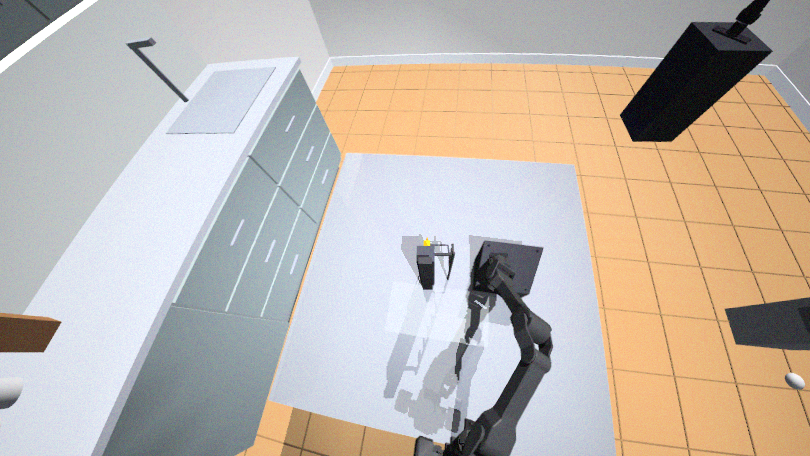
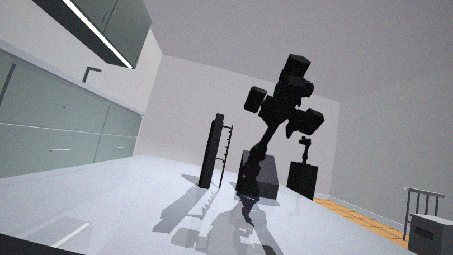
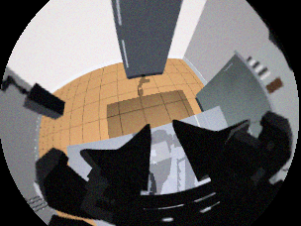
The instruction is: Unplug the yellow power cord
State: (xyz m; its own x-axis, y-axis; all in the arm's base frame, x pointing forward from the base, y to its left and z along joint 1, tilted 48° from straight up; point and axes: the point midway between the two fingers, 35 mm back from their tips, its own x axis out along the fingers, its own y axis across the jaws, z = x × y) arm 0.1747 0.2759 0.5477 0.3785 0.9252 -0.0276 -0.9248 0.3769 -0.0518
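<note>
The power strip, a dark narrow upright block (image 1: 425,271) (image 2: 211,151), stands on the pale table. A small yellow piece of the plug or cord (image 1: 426,242) shows just behind its top in the top view; it is hidden in the exterior view. Whether the plug is seated cannot be told. My gripper (image 3: 161,124) is partly open, with a gap between its fingertips and nothing between them. It is high up and well away from the strip, at the bottom edge of the top view. The strip and cord do not show in the wrist view.
A thin dark frame with short pegs (image 1: 452,261) (image 2: 226,150) stands close beside the strip. The arm's base box (image 1: 524,263) (image 2: 267,170) is to its right. The pale table (image 1: 481,192) (image 2: 126,196) lies beside the counter with cabinets (image 1: 226,334).
</note>
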